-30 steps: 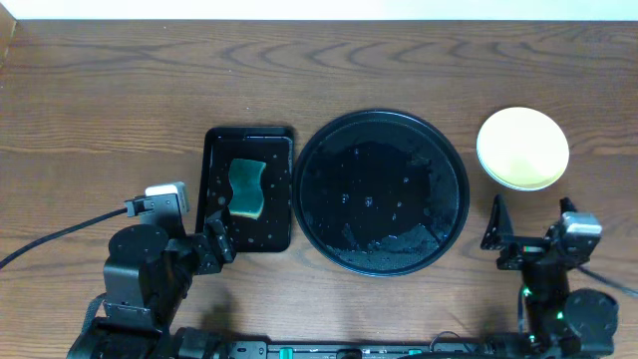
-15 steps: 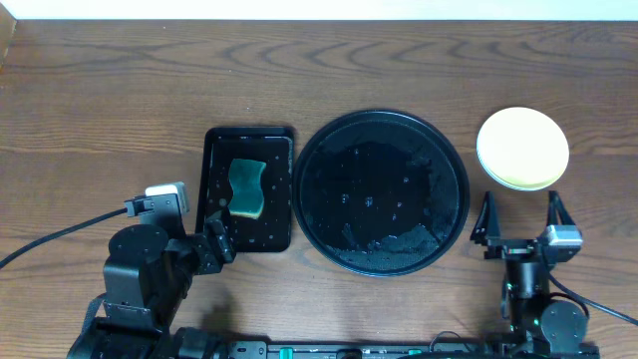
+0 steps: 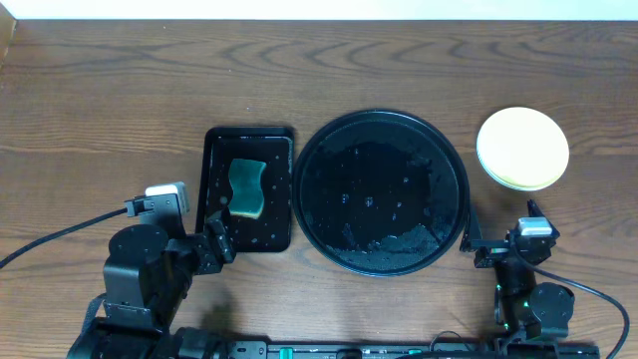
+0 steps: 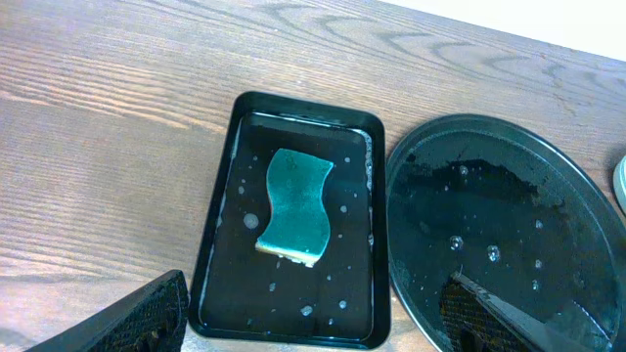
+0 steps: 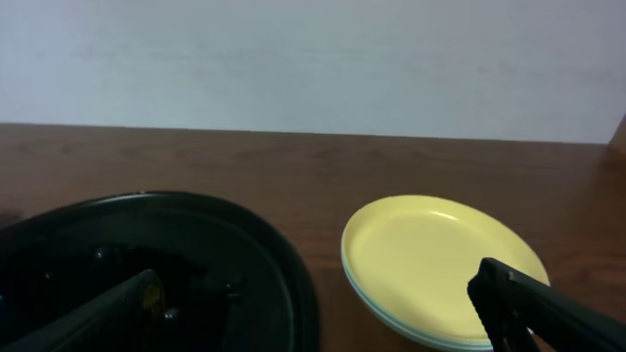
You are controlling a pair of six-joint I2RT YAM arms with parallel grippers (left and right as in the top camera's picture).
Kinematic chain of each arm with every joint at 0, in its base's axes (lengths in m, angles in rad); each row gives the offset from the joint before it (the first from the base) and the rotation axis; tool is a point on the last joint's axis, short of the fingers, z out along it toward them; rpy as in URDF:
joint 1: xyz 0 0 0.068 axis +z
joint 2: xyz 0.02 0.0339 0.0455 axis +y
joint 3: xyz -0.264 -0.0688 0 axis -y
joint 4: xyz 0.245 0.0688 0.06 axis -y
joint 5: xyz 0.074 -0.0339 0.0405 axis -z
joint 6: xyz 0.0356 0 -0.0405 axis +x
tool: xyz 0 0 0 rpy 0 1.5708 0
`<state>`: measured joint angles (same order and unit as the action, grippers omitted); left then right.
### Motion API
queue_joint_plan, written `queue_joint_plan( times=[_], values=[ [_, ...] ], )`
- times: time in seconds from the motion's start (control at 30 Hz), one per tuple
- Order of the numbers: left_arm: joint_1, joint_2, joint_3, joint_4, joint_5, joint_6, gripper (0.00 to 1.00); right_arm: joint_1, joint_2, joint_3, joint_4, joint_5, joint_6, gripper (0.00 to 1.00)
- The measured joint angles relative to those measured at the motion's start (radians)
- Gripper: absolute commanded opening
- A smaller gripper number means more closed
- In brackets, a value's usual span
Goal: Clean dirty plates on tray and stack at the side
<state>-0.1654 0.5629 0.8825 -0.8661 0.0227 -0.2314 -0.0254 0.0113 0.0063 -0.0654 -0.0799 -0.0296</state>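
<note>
The plates (image 3: 522, 148) sit in one stack on the table to the right of the tray. The pale yellow one is on top with no smears, and light blue rims show beneath it in the right wrist view (image 5: 440, 256). The round black tray (image 3: 379, 194) is wet and holds no plates. It also shows in the right wrist view (image 5: 147, 244) and the left wrist view (image 4: 509, 225). My right gripper (image 3: 495, 244) is open and empty, low near the front edge between tray and plates (image 5: 323, 313). My left gripper (image 3: 214, 242) is open and empty by the rectangular tray's front edge (image 4: 313, 323).
A smaller rectangular black tray (image 3: 214, 189) left of the round tray holds a green sponge (image 3: 246, 187) and water drops; sponge (image 4: 293, 205) and tray rim (image 4: 220, 196) also show in the left wrist view. A pale wall runs behind the table.
My right arm has come down and moved a little left and turned its open gripper left toward the round tray. The left arm, plates and sponge have not moved.
</note>
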Motion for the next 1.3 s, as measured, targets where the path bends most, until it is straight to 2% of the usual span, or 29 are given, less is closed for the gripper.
queue_joint_plan(
  times=[1.3],
  values=[
    [0.0,0.0,0.0,0.0,0.0,0.0,0.83,-0.008,0.0,0.0,0.001,-0.007,-0.027,0.99]
  ],
)
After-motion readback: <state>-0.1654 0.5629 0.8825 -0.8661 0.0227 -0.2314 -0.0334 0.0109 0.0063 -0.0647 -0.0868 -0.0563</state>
